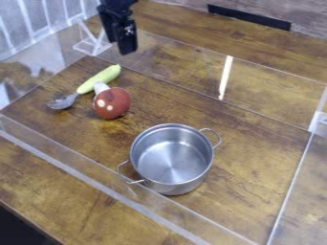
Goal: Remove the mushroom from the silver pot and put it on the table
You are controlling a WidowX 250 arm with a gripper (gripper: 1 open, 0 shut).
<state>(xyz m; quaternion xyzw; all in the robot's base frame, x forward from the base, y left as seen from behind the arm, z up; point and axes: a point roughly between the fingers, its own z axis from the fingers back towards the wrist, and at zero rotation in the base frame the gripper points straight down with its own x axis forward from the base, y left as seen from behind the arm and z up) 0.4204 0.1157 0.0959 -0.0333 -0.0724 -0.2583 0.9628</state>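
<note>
The mushroom point(110, 102), with its reddish-brown cap and pale stem, lies on its side on the dark wood table point(255, 134), left of centre. The silver pot point(171, 158) stands in front of it to the right, with nothing inside it. My black gripper point(125, 45) hangs in the air at the upper left, well above and behind the mushroom. Its jaws look open and hold nothing.
The yellow-green handle of a spoon lies just behind the mushroom. The spoon's grey bowl point(60, 100) rests to the left. Clear acrylic strips point(76, 165) border the work area, and a white rack point(32, 24) stands at the far left.
</note>
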